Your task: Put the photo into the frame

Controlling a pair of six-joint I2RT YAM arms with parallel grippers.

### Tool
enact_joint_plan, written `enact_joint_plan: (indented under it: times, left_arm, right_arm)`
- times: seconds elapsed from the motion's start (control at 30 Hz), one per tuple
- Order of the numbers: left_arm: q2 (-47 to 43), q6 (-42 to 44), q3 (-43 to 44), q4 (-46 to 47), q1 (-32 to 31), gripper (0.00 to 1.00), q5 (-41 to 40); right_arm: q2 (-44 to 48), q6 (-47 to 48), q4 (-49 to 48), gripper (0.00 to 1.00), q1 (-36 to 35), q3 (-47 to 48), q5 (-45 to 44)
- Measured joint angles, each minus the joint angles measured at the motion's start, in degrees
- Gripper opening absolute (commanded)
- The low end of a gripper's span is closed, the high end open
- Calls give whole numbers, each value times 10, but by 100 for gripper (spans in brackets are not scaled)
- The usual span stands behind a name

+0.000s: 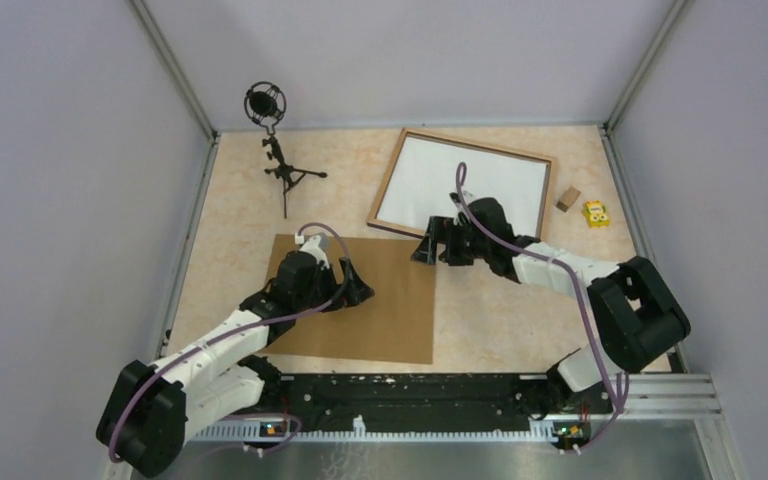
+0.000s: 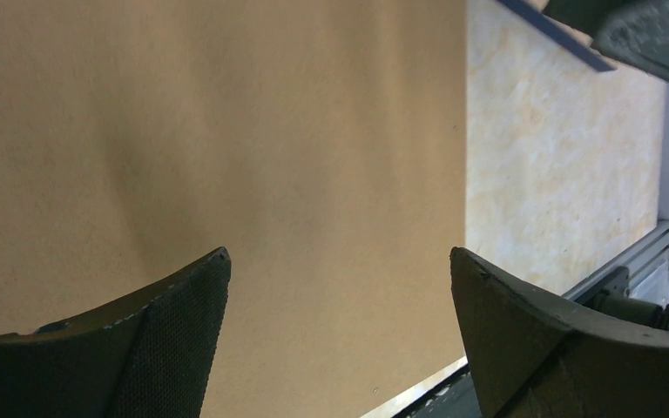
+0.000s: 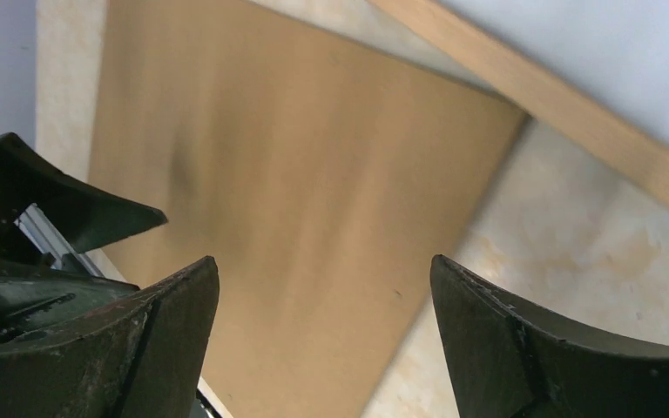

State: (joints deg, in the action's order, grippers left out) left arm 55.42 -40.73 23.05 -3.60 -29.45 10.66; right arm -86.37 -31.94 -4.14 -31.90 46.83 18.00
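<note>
Poised above board (image 1: 390,310) with left jaws spread wide. Beside frame (image 1: 480,144) at its near rail, right jaws parted, empty.

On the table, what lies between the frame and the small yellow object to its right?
A small wooden block lies between the frame and the yellow object. The top view shows it; neither wrist view does.
</note>
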Motion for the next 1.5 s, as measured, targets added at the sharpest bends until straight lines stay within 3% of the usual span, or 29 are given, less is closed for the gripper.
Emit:
enact_joint_plan:
  times: [0.2, 0.6, 0.87, 0.97, 1.23, 1.5]
  left_arm:
    - [0, -24, -59, 22, 0, 97, 24]
    - [-50, -78, -117, 92, 0, 97, 29]
    - [-41, -89, -123, 115, 0, 97, 28]
    - [-38, -89, -124, 120, 0, 98, 28]
    - [-37, -89, -127, 135, 0, 98, 30]
    - [-8, -59, -94, 110, 0, 98, 36]
  right_arm:
    - [-4, -26, -34, 86, 48, -82, 47]
    - [-134, -59, -210, 81, 95, -73, 198]
    - [-221, -201, -424, 66, 94, -98, 242]
    - [-245, -264, -498, 66, 83, -116, 245]
    - [-246, -294, -515, 65, 2, -115, 221]
    - [-226, -276, -460, 67, -10, -111, 189]
